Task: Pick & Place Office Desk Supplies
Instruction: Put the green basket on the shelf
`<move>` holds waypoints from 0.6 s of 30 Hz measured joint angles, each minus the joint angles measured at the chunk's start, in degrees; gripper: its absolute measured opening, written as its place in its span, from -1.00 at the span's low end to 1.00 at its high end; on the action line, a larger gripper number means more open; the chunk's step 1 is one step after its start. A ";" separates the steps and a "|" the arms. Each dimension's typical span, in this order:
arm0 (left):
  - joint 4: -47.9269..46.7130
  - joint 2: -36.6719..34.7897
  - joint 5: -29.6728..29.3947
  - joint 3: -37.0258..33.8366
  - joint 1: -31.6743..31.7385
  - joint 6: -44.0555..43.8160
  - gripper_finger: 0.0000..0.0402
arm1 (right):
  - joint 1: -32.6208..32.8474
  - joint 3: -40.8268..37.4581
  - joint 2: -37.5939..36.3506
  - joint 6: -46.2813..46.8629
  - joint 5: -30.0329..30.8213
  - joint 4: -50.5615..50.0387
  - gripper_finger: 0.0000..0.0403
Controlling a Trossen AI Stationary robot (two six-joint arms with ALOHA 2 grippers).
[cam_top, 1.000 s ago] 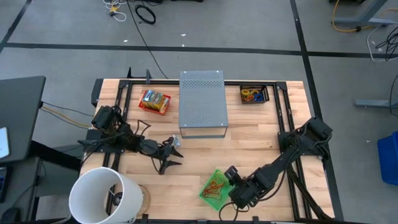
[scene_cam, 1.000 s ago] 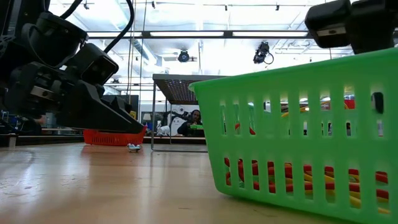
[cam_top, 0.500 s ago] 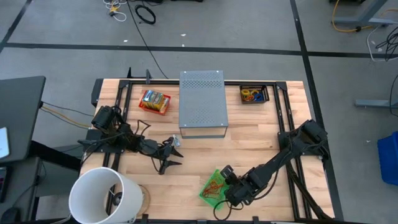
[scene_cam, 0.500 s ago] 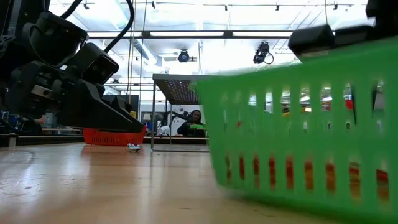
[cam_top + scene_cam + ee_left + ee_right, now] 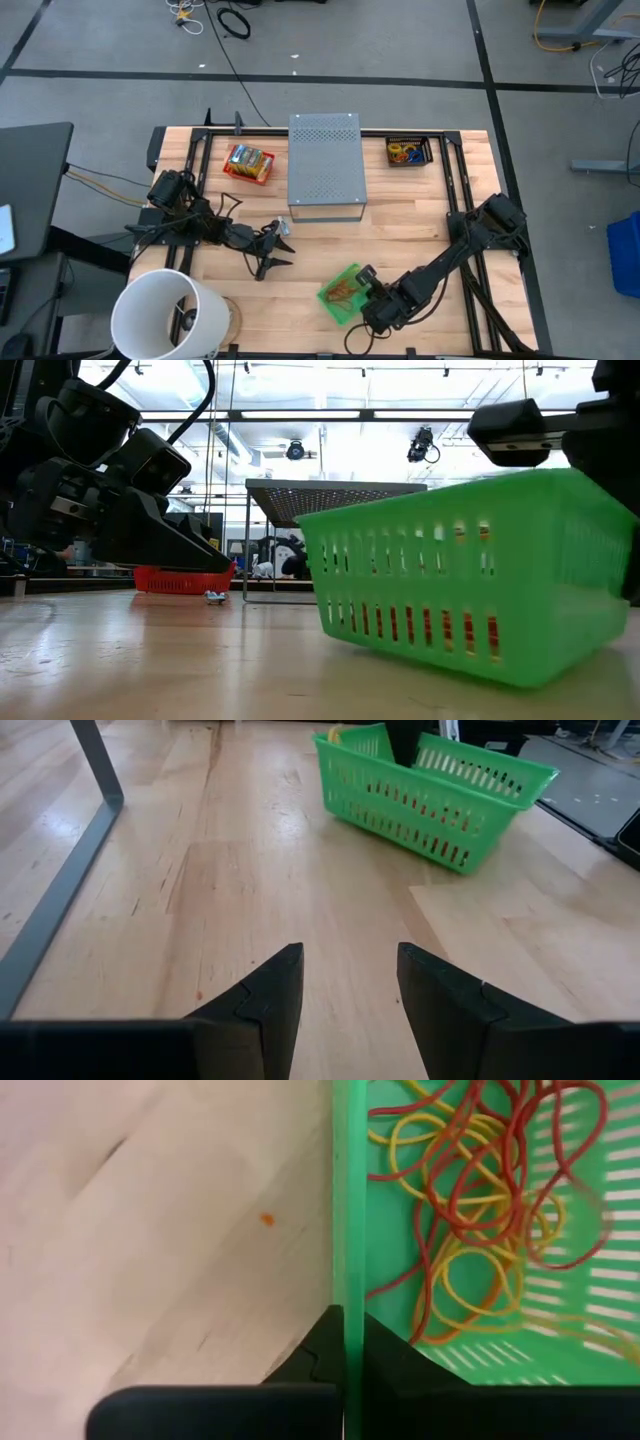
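My right pincer point(image 5: 345, 1342) is clamped on the rim wall of the green basket point(image 5: 341, 293), one finger inside and one outside, near the front edge of the tabletop point(image 5: 400, 235). In the low view the basket point(image 5: 470, 575) sits tilted, one side raised off the wood, so I judge I am in the step of lifting or dragging it by its wall. Inside lie the rubber bands point(image 5: 480, 1210), red and yellow loops tangled on the basket floor. My left pincer point(image 5: 345, 995) waits, fingers apart with nothing between them, low over the wood to the left of the basket. The red tray with packets point(image 5: 249, 162), the grey perforated box point(image 5: 325, 165) and the small black tray of bands point(image 5: 407, 152) stand well apart at the back. The next move calls for a firm hold and a level carry, or the loops may slide out over the low side.
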 joint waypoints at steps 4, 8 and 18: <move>-0.10 0.00 0.00 0.00 0.00 -0.04 -0.16 | 0.02 0.00 0.00 1.99 0.66 -0.84 -0.98; -0.31 0.00 0.00 -0.02 0.00 -0.04 -0.16 | 0.02 2.22 0.07 3.81 1.65 -5.49 -0.98; -0.41 0.00 0.00 -0.01 0.00 0.07 -0.16 | -1.65 19.24 0.07 7.18 7.13 -23.17 -0.99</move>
